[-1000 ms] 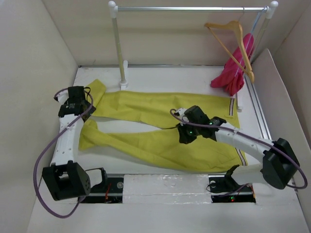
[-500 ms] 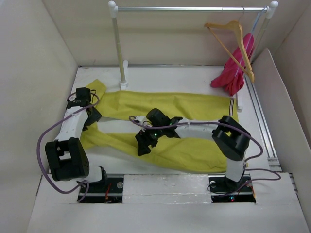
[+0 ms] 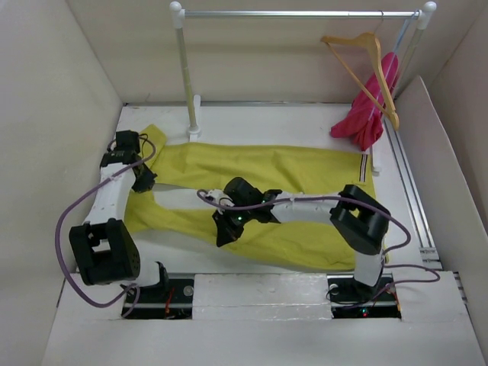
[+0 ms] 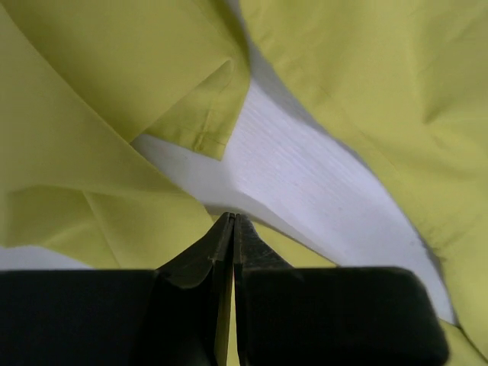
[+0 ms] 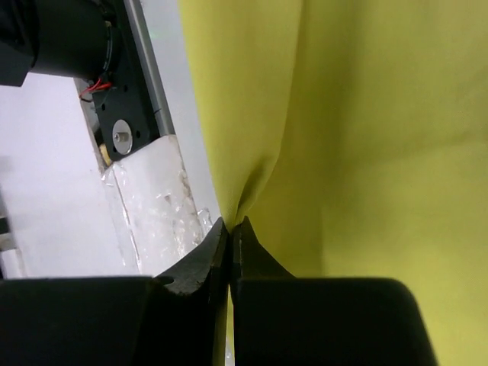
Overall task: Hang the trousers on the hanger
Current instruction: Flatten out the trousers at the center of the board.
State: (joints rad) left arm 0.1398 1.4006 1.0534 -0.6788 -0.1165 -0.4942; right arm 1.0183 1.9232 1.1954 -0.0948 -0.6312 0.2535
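The left gripper (image 4: 231, 221) pinches the trousers (image 3: 305, 168) at the frame's left — the right gripper (image 5: 230, 225) pinches them mid-frame. The hanger (image 3: 345, 38) hangs upper right.

R gripper (image 5: 230, 229) pinching trousers (image 5: 366, 137) nr the worktop's near edge.
Black fingers pressed tight together at bottom centre, a fold of yellow-green cloth caught at the tips w/ creases fanning up from them. Cloth fills the whole right side. To the left: bare white worktop (image 5: 46, 175), glossy clear patch (image 5: 152, 206), silver strip (image 5: 149, 69), and top-left a black motor housing (image 5: 57, 38) w/ red wires (image 5: 95, 88).
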